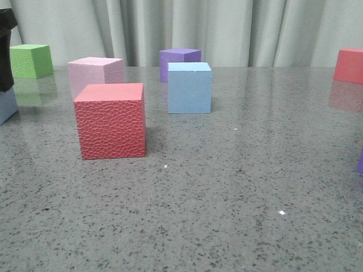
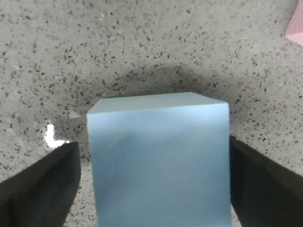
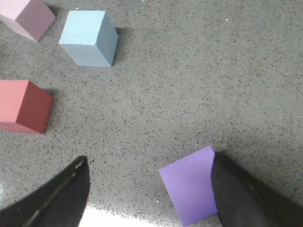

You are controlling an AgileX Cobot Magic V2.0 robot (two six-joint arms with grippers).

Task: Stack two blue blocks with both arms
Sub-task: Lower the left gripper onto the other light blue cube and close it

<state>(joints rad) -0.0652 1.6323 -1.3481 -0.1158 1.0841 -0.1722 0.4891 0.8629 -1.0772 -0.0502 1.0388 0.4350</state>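
The left fingers [image 2: 42, 189] stand spread, flanking one pale sky-blue foam cube [image 2: 158, 161] on the speckled grey bench [image 2: 142, 42], seemingly untouched. The right fingers [image 3: 57, 198] gape empty. The other pale blue cube [image 1: 189, 87] rests at the textured red cube's [image 1: 110, 120] two o'clock.

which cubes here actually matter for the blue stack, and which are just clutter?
Job:
- blue block standing mid-table
- second blue block between the left gripper fingers
- right gripper, open, holding nothing

Clutter:
- textured red cube
- pink cube
- green cube
- purple cube at the back
- purple cube beside the right gripper
- red cube at far right
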